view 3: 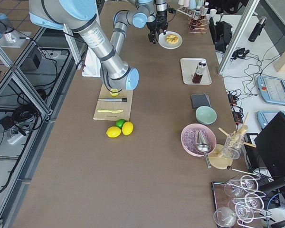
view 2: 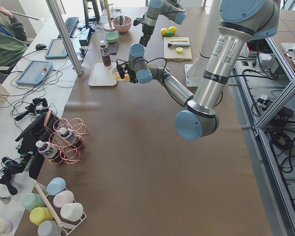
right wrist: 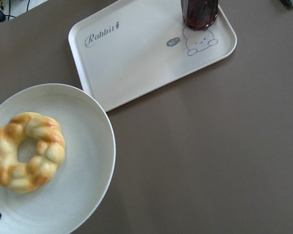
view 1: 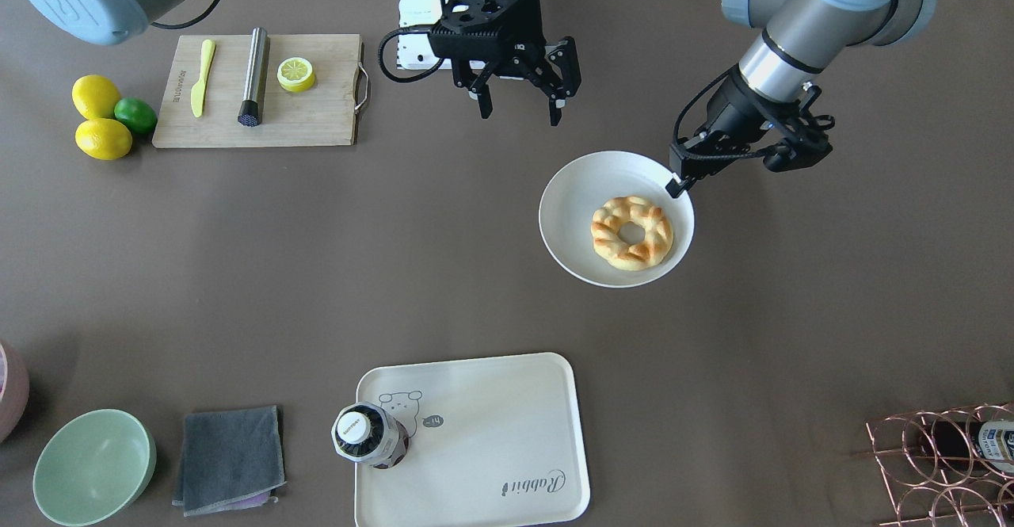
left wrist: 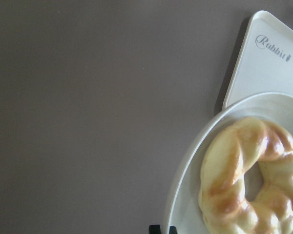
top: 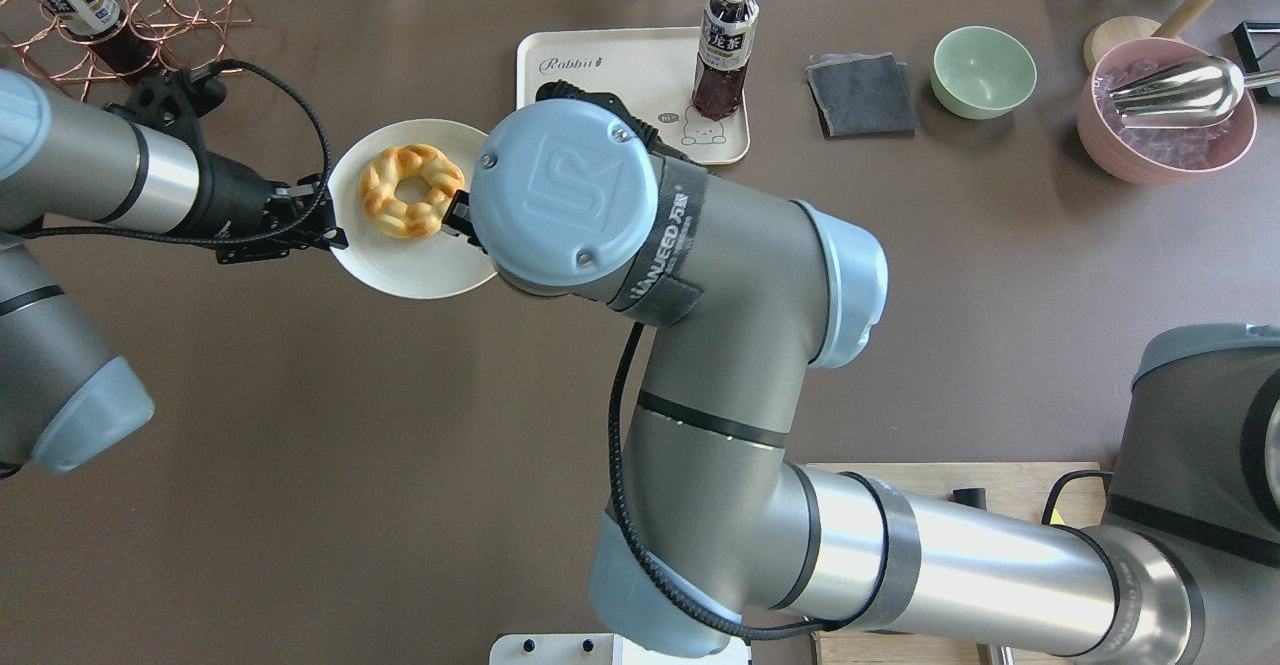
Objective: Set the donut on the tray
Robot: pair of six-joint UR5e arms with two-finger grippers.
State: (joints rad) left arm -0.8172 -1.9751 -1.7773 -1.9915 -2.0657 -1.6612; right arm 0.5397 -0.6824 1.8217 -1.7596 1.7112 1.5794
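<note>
The donut (view 1: 631, 232) lies on a round white plate (view 1: 578, 210), toward the side away from the robot. My left gripper (view 1: 680, 182) is shut on the plate's rim and holds the plate; in the wrist views the plate overlaps the tray's corner. My right gripper (view 1: 519, 103) is open and empty, hovering beside the plate toward the robot's base. The cream tray (view 1: 491, 432) lies at the operators' edge with a dark drink bottle (view 1: 368, 434) standing on its bear corner. The donut (top: 411, 190), plate (top: 410, 265) and tray (top: 620, 70) also show overhead, and the donut (left wrist: 249, 180) in the left wrist view.
A wooden cutting board (view 1: 317, 127) holds a yellow knife, a metal cylinder and a lemon half (view 1: 295, 74). Lemons and a lime (view 1: 107, 115) lie beside it. A green bowl (view 1: 93, 466), grey cloth (view 1: 230, 457) and copper wire rack (view 1: 943, 463) line the operators' edge.
</note>
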